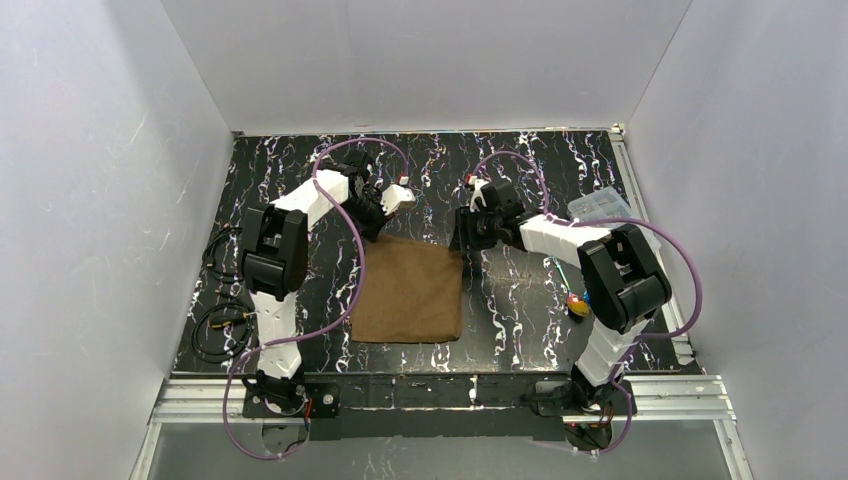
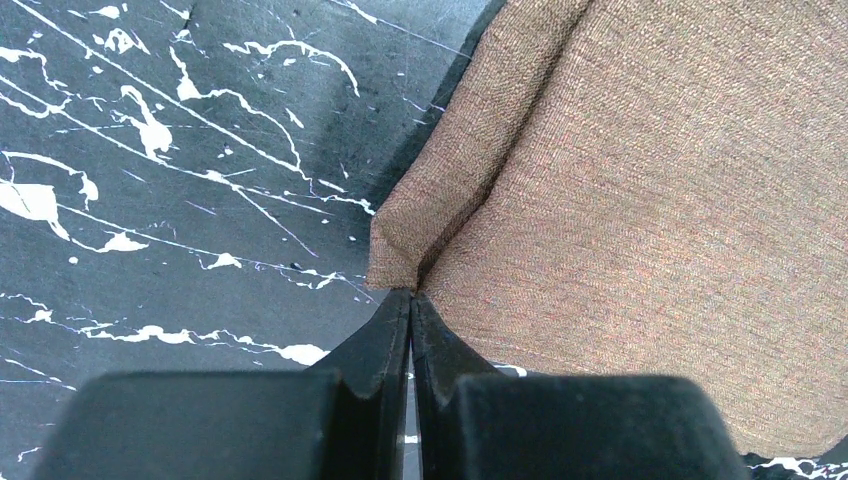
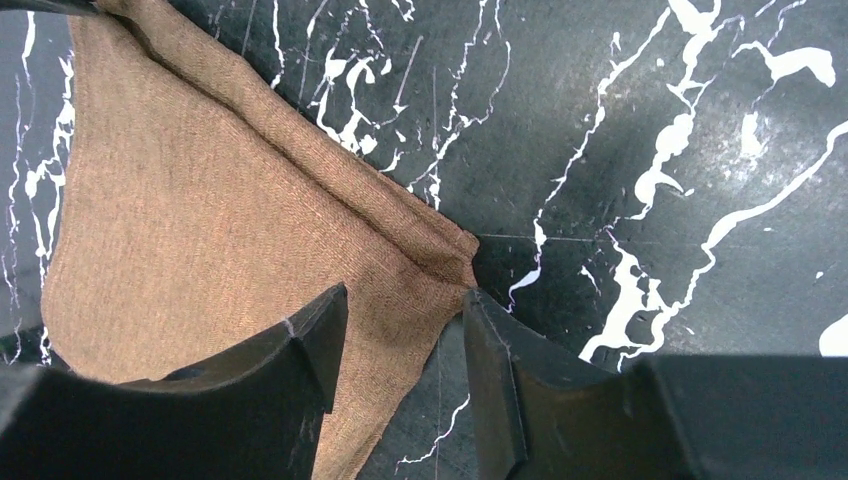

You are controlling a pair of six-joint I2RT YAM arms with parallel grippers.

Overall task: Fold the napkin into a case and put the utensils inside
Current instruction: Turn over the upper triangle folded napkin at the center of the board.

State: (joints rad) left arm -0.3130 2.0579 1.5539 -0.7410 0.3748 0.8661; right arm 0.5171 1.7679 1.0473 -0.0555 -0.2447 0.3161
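Note:
The brown napkin lies flat on the black marbled table between my arms. My left gripper is at its far left corner. In the left wrist view the left gripper is shut on that corner of the napkin, and the cloth puckers into a ridge at the tips. My right gripper is at the far right corner. In the right wrist view the right gripper is open, and the napkin's corner lies between its fingers. The utensils show as small bright bits beside the right arm, partly hidden by it.
A clear plastic box sits at the table's far right. Black cables lie along the left edge. White walls close in the table on three sides. A metal rail runs along the near edge.

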